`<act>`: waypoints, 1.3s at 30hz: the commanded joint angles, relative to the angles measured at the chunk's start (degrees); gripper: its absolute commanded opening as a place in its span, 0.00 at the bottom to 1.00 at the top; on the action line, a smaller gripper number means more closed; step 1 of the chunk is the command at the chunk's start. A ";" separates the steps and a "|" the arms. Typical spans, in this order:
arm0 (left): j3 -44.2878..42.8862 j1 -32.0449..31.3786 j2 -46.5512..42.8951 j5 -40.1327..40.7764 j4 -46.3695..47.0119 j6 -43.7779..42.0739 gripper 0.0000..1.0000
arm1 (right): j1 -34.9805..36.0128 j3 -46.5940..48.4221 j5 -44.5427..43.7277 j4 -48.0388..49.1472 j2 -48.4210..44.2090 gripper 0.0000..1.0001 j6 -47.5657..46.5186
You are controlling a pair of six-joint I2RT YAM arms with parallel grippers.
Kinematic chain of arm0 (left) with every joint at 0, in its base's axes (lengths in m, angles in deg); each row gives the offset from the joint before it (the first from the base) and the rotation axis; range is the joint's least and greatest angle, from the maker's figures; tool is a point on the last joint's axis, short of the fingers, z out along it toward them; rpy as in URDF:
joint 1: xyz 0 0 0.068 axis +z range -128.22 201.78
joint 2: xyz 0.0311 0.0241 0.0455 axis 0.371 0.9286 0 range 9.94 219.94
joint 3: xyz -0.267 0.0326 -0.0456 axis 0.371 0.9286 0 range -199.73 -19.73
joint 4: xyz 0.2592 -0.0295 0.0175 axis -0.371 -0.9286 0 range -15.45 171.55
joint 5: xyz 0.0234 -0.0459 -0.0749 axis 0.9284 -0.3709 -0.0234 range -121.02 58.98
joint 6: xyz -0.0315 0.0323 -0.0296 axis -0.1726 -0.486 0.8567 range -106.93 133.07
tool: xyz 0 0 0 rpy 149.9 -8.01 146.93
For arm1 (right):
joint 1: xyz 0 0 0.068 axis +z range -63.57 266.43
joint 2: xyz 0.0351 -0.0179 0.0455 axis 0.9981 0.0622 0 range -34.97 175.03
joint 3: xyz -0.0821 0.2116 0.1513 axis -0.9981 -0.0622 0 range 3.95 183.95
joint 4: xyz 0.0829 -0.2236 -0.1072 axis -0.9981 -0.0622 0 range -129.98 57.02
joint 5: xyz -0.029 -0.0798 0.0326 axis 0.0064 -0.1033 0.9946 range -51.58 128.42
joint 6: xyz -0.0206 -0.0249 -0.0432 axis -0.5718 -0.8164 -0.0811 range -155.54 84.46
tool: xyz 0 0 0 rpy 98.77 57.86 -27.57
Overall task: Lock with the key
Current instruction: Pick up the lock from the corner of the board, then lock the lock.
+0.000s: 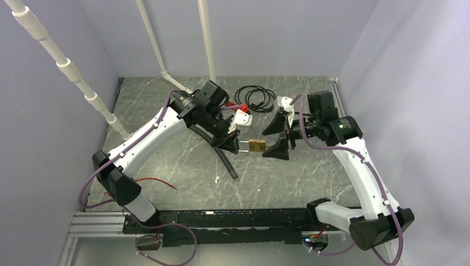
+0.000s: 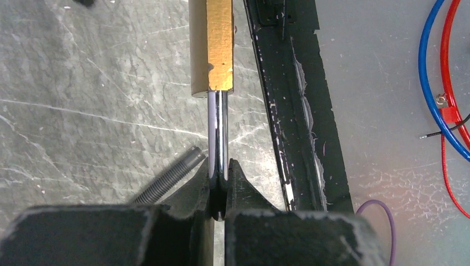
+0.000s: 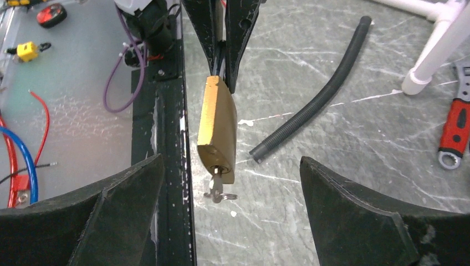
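Two grippers meet over the middle of the grey marbled tabletop (image 1: 183, 160), and the step in hand appears to be seizing the key to turn it.

Nearest the right gripper (image 1: 275, 138) is the small silver key (image 3: 216, 185), seated in the keyhole with its ring hanging below. The right claw is released, its fingers spread wide on either side of the key end and touching nothing. It should close squarely on the flat of the key bow, not on the ring. The wrist should then roll about the key's own axis, so that no sideways load reaches the lock.

Beyond the key is the brass padlock (image 3: 216, 124), held in the air with its key end toward the right edge. Its chrome shackle (image 2: 218, 133) points toward the left edge and is pinched in the clenched left gripper (image 2: 219, 172). That hold must resist the twist. Whether the shackle is seated in the body cannot be told.

Both arms rise from the near edge and arch inward. The left forearm slopes down to the shackle, and the right wrist lies level, facing it.

On the table under the left gripper lies a black corrugated hose (image 3: 316, 100). Toward the far edge lie a red-handled wrench (image 3: 455, 124) and a black cable coil (image 1: 258, 98).
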 commanded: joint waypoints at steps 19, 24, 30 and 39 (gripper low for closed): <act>-3.30 -0.22 -0.84 -5.23 5.17 2.08 0.00 | 10.70 -3.75 -8.62 6.63 0.28 0.39 -2.07; -1.37 0.40 -2.80 -4.92 7.95 5.09 0.20 | 10.72 -4.56 -9.12 10.21 -0.47 0.00 2.04; 1.26 10.05 -5.95 -11.95 15.00 17.66 0.92 | 9.98 -8.62 -9.41 24.19 -6.12 0.00 14.51; 9.29 12.37 -11.72 -18.30 23.38 20.33 0.88 | 9.94 -14.79 -8.37 43.55 -11.75 0.00 33.34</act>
